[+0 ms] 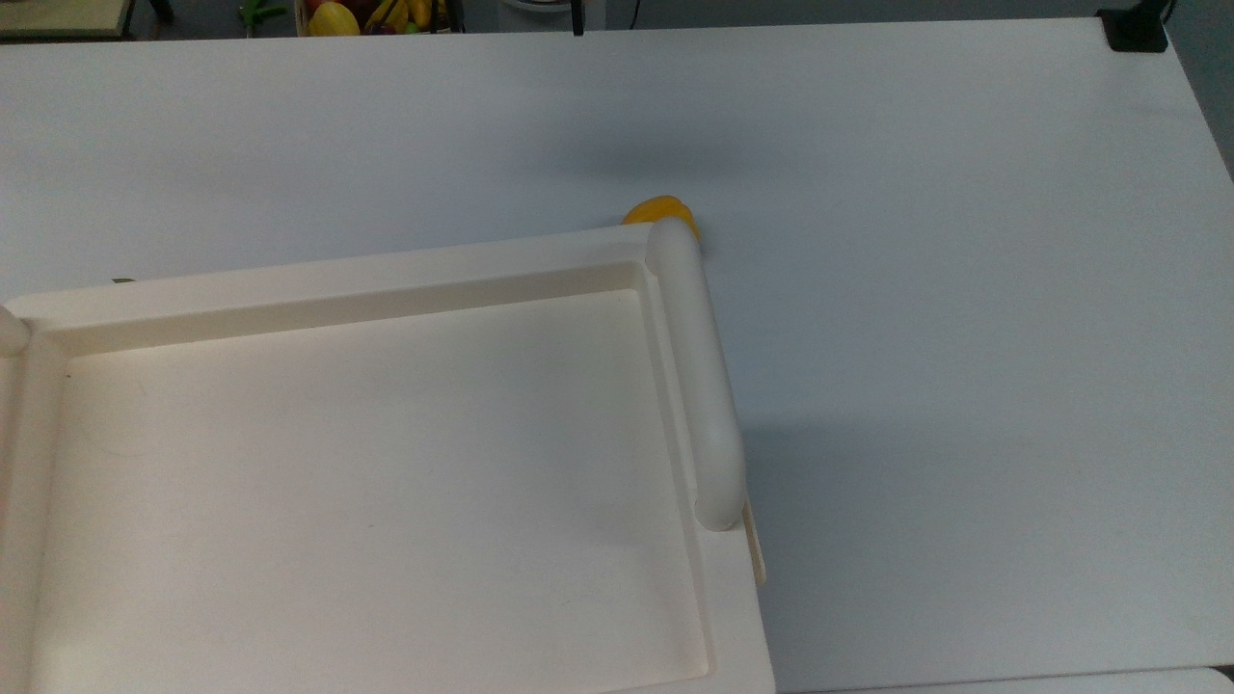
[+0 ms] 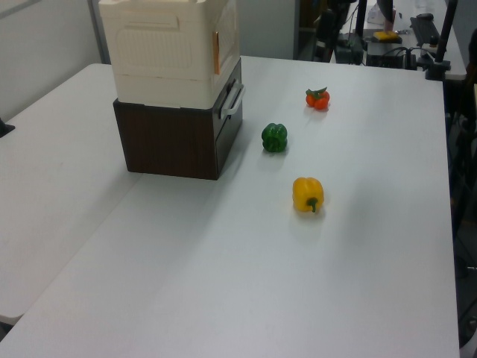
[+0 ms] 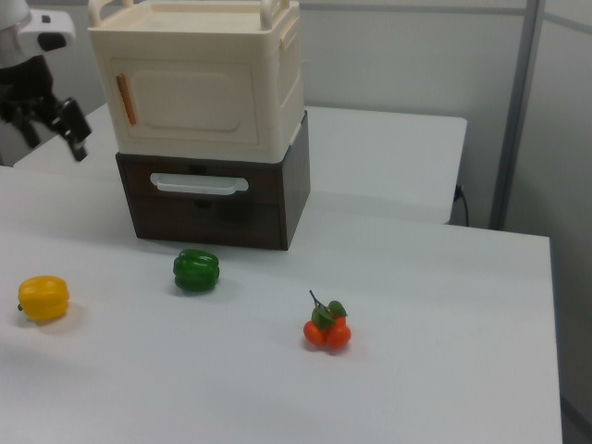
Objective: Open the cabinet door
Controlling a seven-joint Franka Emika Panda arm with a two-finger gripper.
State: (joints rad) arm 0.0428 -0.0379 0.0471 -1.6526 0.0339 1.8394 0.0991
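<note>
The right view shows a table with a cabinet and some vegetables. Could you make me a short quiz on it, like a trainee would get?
1. True or false: the cabinet door is shut.
2. In the right view, which lies nearest the drawer handle? A) yellow pepper B) green pepper C) tomatoes
3. Fill in: the cream cabinet stands on a dark ___ drawer unit.
Key: 1 true; 2 B; 3 brown.

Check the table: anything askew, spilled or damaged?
Nothing stands out. The cabinet door sits flush and shut, and the green pepper, yellow pepper and tomatoes rest apart, intact.
</note>
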